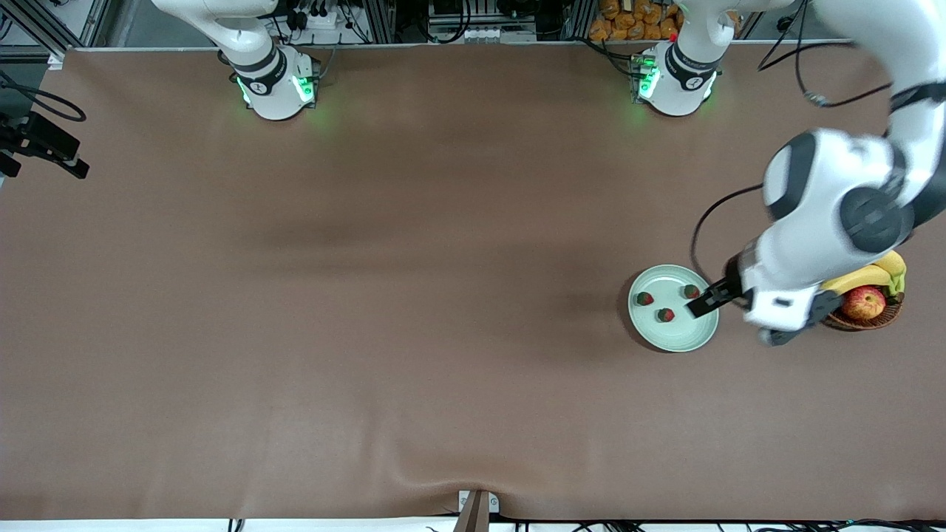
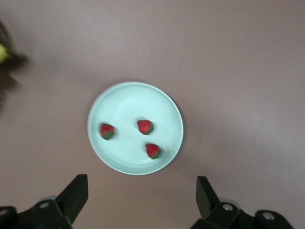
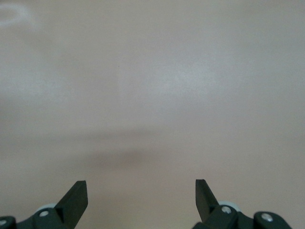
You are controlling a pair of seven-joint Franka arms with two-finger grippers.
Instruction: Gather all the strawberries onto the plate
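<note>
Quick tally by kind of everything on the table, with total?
Small red strawberries with green caps, in the plate: 3
Round pale mint-green plate: 1
Brown woven wicker basket: 1
Red-yellow apple, in the basket: 1
Yellow banana bunch, in the basket: 1
Total: 7

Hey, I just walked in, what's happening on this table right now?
The left robot arm has gathered strawberries onto a plate. All three strawberries now lie on the mint-green plate. The left pincer hangs open and empty over the plate's edge, beside a wicker basket holding an apple and bananas. The right pincer waits open over bare table.
</note>
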